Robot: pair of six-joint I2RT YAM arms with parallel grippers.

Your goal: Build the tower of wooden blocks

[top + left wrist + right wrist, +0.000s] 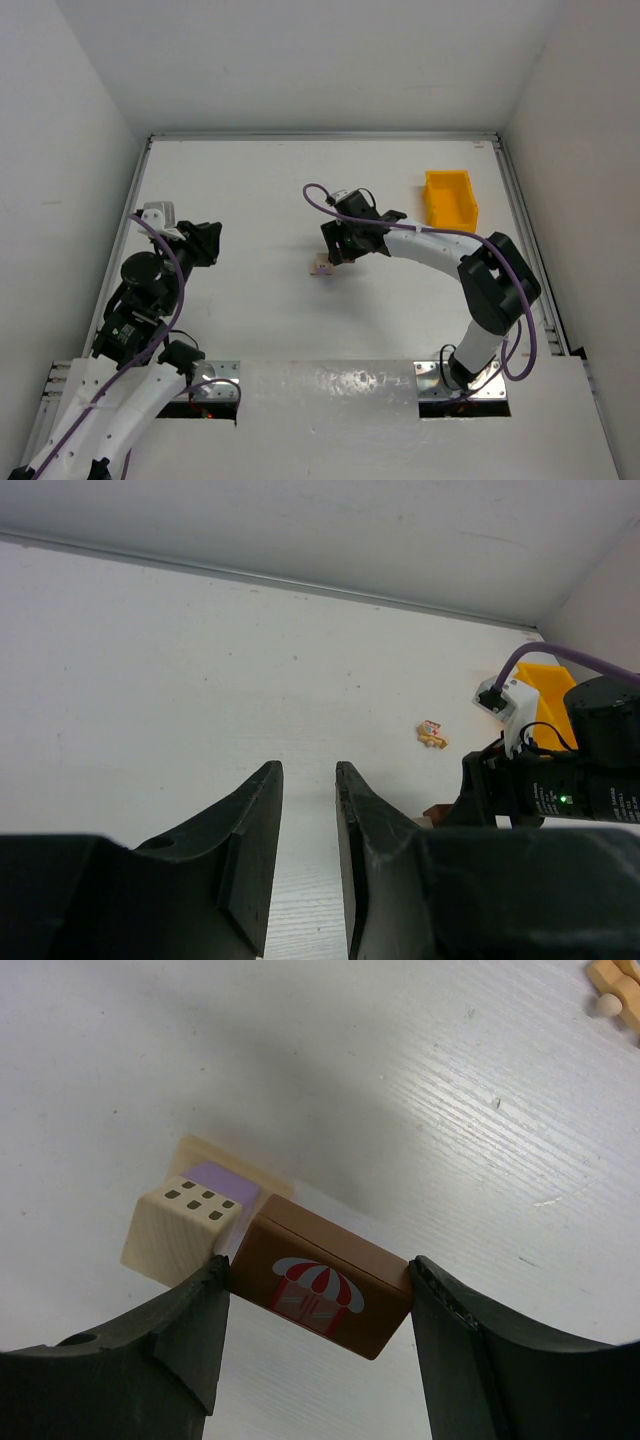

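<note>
Right fingers (190, 1340) were clamped on the brown block (320, 1290) end to end, its long axis spanning the gap. It touched the pale block (180, 1225) mid-surface (420, 1080). Left fingers (250, 860) were slightly apart, empty, well away. Right arm was nearer.

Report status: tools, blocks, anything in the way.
Left tool slightly open, empty. Right tool clamped on brown block, next to pale block. Nothing blocking; small tan pieces lie apart.

Table (250, 190): white, faint wood grain.
Centre: touching pieces, pale block (180, 1225), purple block, tan base piece and brown block (320, 1285).
Far right: yellow bin (450, 198).
Apart: small tan piece (432, 735).
</note>
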